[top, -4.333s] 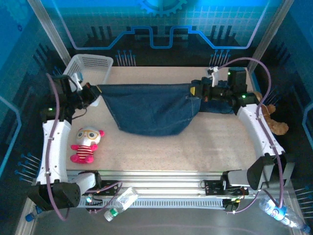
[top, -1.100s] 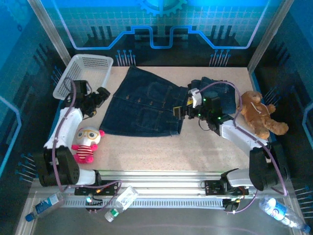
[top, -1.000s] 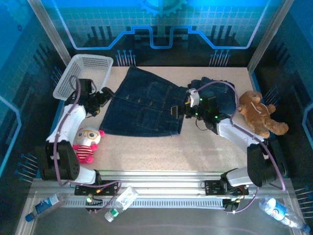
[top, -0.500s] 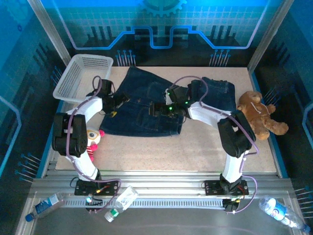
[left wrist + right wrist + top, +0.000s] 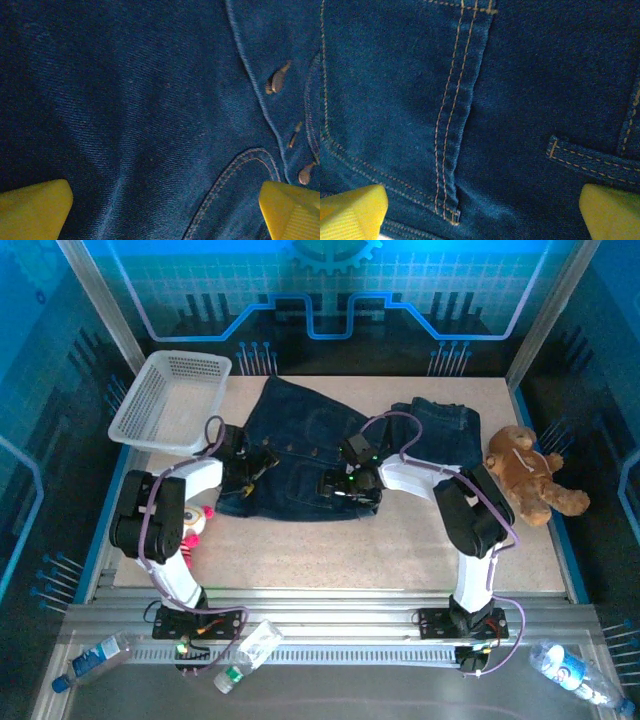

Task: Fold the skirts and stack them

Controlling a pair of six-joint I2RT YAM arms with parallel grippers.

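A dark blue denim skirt (image 5: 300,440) with buttons and pockets lies spread flat at mid-table. A second dark blue denim skirt (image 5: 442,430) lies bunched behind it to the right. My left gripper (image 5: 255,462) hovers low over the spread skirt's left half, jaws open. In the left wrist view its yellow fingertips (image 5: 32,207) straddle bare denim (image 5: 150,110) beside a row of buttons (image 5: 276,81). My right gripper (image 5: 338,486) is over the skirt near its front hem, also open. Its fingertips (image 5: 350,210) frame a stitched seam (image 5: 452,125), with nothing pinched.
A white mesh basket (image 5: 170,400) stands at the back left. A brown teddy bear (image 5: 525,478) sits at the right edge. The pink-and-white plush toy (image 5: 197,520) peeks out beside my left arm. Plastic bottles (image 5: 250,650) lie below the table's front rail.
Both arms have swung inward from the skirt's left and right edges and now sit over its middle. The jaws have opened and the skirt has been lowered flat onto the table.
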